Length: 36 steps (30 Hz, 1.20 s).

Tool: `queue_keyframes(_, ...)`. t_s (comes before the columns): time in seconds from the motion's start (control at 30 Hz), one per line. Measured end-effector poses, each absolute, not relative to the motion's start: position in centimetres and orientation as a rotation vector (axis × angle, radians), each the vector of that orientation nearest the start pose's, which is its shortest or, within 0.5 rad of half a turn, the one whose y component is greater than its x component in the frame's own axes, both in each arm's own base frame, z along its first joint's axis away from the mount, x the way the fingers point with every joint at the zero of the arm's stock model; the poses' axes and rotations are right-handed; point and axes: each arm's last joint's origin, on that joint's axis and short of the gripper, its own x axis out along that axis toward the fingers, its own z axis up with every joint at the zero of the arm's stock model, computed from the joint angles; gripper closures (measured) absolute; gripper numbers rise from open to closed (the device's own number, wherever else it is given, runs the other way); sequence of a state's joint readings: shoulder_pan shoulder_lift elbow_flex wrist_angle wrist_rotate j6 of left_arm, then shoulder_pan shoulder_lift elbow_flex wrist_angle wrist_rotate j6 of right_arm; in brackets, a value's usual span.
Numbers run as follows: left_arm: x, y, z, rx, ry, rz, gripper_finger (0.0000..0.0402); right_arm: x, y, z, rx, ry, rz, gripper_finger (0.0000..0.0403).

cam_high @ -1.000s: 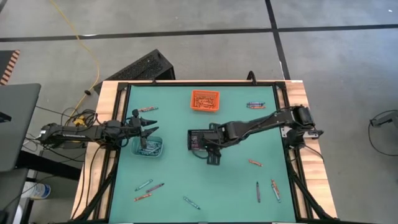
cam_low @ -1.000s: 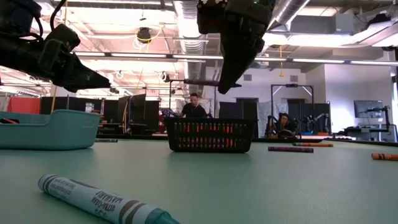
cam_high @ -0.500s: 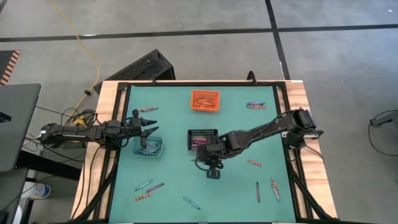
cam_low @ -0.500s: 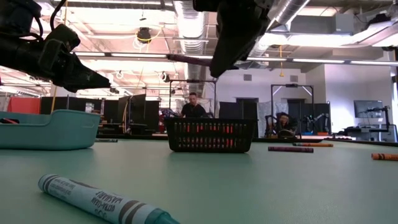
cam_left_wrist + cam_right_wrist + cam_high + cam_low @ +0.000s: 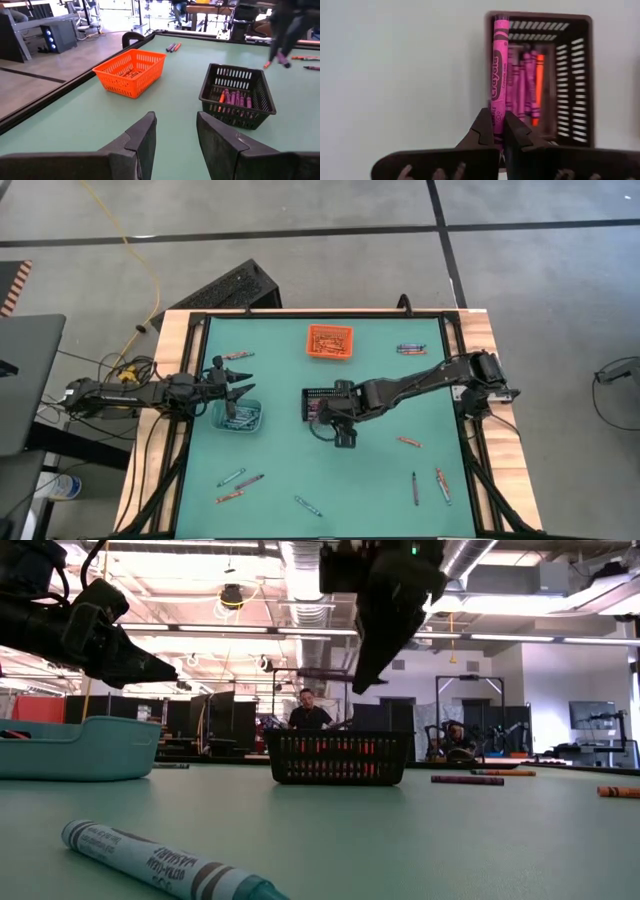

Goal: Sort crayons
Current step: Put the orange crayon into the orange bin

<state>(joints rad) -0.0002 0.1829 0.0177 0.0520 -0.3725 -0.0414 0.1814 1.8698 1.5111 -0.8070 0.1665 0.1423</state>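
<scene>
My right gripper [image 5: 336, 420] is shut on a purple crayon [image 5: 499, 65] above the table, beside the black bin [image 5: 325, 405]. That bin holds purple crayons and one orange one [image 5: 538, 80]. My right gripper also shows high in the low view [image 5: 362, 675]. My left gripper [image 5: 236, 388] is open and empty over the teal bin [image 5: 238, 417], which holds blue-grey crayons. Its fingers [image 5: 145, 137] point across the table. Loose crayons lie flat on the green table, such as a blue-green one [image 5: 170, 865]. My right gripper pinches the purple crayon by its near end [image 5: 497, 116] between its two fingertips. The rest of the crayon sticks out ahead of the fingers toward the black bin's rim [image 5: 540, 18]. The crayon is lifted clear of the table.
The orange bin [image 5: 329, 341] of orange crayons stands at the far middle. Loose crayons lie at the near left [image 5: 240, 481], near middle [image 5: 308, 505], near right [image 5: 428, 485] and far right [image 5: 410, 349]. People sit in the room beyond the table [image 5: 310, 715].
My right gripper, still shut on the purple crayon, has swung toward the table's near edge and then come back toward the black bin. It stays high above the table.
</scene>
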Motion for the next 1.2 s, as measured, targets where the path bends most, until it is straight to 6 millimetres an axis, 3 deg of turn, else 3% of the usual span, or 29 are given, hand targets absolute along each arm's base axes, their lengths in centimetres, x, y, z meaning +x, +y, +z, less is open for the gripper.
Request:
queue_keyframes(0.33, 10.6, 1.1, 16.0, -0.02, 0.104, 0.374, 0.0272, 37.9, 2.8, 20.7, -0.148, 1.169, -0.028, 0.0391)
queue_keyframes(0.47, 10.6, 1.1, 16.0, -0.02, 0.104, 0.374, 0.0272, 38.1, 2.0, 20.5, -0.13, 1.146, -0.039, 0.039)
queue_keyframes(0.73, 10.6, 1.1, 16.0, -0.02, 0.105, 0.374, 0.0272, 38.4, 2.7, 20.6, -0.066, 1.11, 0.053, 0.0381)
queue_keyframes(1.2, 10.6, 1.1, 16.0, -0.02, 0.104, 0.374, 0.0272, 38.4, 2.2, 20.6, -0.066, 1.121, 0.02, 0.0291)
